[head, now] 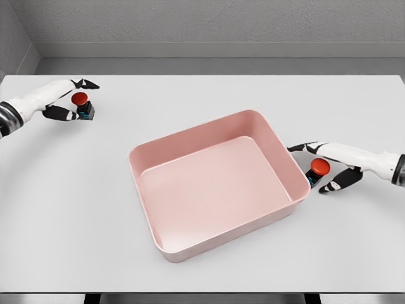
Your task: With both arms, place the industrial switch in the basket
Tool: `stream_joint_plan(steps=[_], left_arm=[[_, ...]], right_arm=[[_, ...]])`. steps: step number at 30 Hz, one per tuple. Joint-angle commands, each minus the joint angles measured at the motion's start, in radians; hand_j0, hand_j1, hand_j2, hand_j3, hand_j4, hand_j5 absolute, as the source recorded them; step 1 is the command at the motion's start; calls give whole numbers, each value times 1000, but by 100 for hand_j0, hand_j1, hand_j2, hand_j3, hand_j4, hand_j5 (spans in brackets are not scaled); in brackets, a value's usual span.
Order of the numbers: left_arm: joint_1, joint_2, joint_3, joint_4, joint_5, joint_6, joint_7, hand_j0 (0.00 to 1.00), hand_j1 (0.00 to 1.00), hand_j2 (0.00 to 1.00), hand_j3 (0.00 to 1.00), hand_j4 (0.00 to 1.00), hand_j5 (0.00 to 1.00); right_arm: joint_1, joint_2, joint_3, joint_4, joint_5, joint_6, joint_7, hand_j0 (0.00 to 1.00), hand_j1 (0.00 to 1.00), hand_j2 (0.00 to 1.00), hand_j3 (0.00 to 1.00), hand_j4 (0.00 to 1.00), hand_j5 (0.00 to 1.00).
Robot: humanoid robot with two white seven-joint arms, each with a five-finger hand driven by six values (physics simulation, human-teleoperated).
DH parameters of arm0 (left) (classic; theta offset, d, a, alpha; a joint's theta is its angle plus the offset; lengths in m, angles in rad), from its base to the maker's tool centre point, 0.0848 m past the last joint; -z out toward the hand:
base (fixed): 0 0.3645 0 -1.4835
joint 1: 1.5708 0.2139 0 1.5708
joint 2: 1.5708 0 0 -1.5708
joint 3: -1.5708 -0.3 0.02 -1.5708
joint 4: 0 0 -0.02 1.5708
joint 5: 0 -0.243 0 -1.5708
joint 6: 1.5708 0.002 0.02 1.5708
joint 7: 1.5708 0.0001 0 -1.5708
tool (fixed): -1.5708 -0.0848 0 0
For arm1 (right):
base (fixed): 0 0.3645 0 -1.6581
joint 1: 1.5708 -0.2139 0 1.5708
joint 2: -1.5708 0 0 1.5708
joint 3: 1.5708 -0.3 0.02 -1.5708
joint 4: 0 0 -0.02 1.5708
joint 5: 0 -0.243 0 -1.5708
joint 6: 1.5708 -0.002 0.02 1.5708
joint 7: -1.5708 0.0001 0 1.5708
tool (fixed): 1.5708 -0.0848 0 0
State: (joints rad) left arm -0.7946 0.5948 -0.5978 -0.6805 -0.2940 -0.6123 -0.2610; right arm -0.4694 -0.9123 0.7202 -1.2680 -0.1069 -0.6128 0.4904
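Observation:
A pink rectangular basket (190,158) sits in the middle of the white table, with nothing inside. At the far left, a small dark industrial switch with a red button (81,101) lies between the spread fingers of my left hand (74,100), whether touched I cannot tell. A second red-button switch (318,168) stands just right of the basket's right wall, and my right hand (324,168) brackets it, thumb and fingers on either side, apparently not clamped.
The white table (209,266) stretches to a grey back wall. Its front edge runs near the bottom of the picture.

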Motion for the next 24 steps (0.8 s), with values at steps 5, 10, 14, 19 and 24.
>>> stream_joint_plan(steps=[5, 10, 14, 19, 24], left_arm=[[-20, -1, 1, 27, 6, 1, -9, 80, 80, 80, 80, 80, 80], [-23, -9, 0, 35, 4, 1, -12, 80, 80, 80, 80, 80, 80], [-23, -10, 0, 42, 4, 1, -12, 79, 79, 79, 79, 79, 79], [-23, -10, -2, 42, 4, 1, -29, 71, 71, 71, 71, 71, 71], [-23, -13, -2, 42, 4, 1, -30, 71, 71, 71, 71, 71, 71]], right_arm=[[2, 0, -1, 2, -7, 2, 16, 90, 90, 90, 90, 90, 90], [2, 1, -1, -4, -8, 2, 16, 87, 87, 87, 87, 87, 87], [6, 1, -1, -10, -11, 2, 16, 87, 87, 87, 87, 87, 87], [8, -3, -1, -19, -13, 2, 16, 83, 83, 83, 83, 83, 83], [8, -3, -1, -19, -11, 2, 16, 81, 81, 81, 81, 81, 81]])
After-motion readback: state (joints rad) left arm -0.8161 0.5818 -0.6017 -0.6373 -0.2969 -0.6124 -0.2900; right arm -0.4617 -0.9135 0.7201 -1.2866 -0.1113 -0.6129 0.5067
